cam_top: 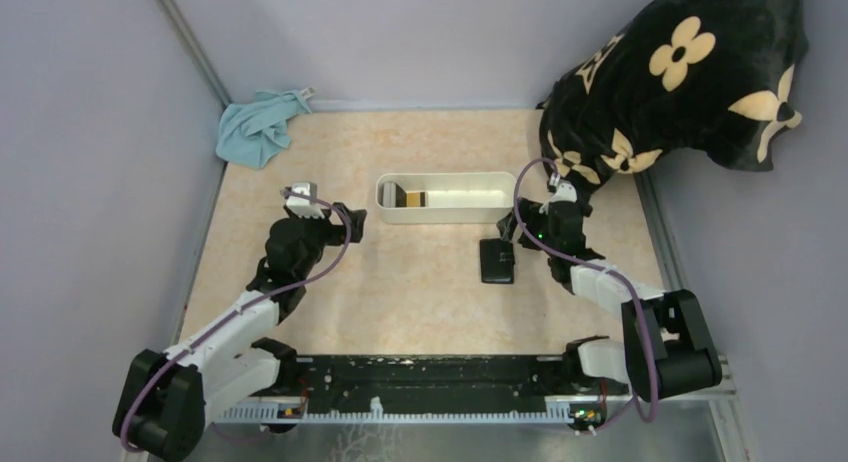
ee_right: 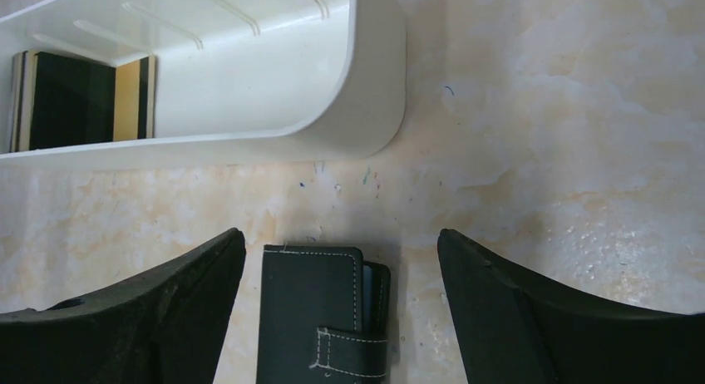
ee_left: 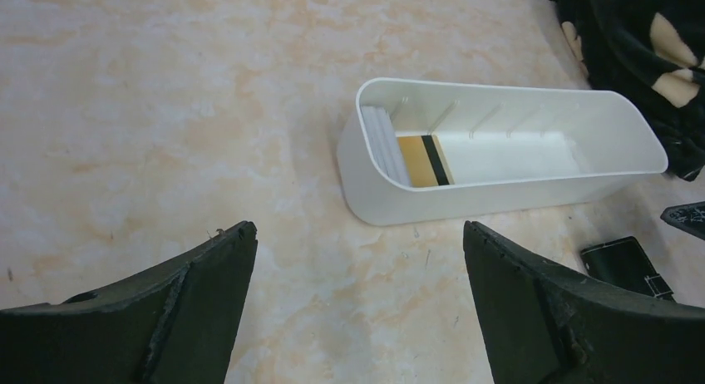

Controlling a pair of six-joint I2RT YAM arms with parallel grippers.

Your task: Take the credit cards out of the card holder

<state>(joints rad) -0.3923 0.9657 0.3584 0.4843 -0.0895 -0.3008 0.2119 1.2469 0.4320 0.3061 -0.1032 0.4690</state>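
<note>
The pale marbled surface [cam_top: 420, 302] carries everything. The left arm [cam_top: 235, 327] reaches forward from its base, elbow bent, wrist aimed at the left end of the white tray [cam_top: 445, 216]. The left gripper [ee_left: 357, 234] is spread wide over bare surface, holding and touching nothing. The right arm [cam_top: 615, 287] folds inward and forward, its wrist tipped down. The right gripper [ee_right: 341, 234] is also spread wide and straddles the card holder [ee_right: 312, 309]. Neither finger touches it. The card holder lies closed, strap fastened, just in front of the tray's right end. A tan card [ee_left: 422, 161] with a black stripe lies inside the tray's left end.
</note>
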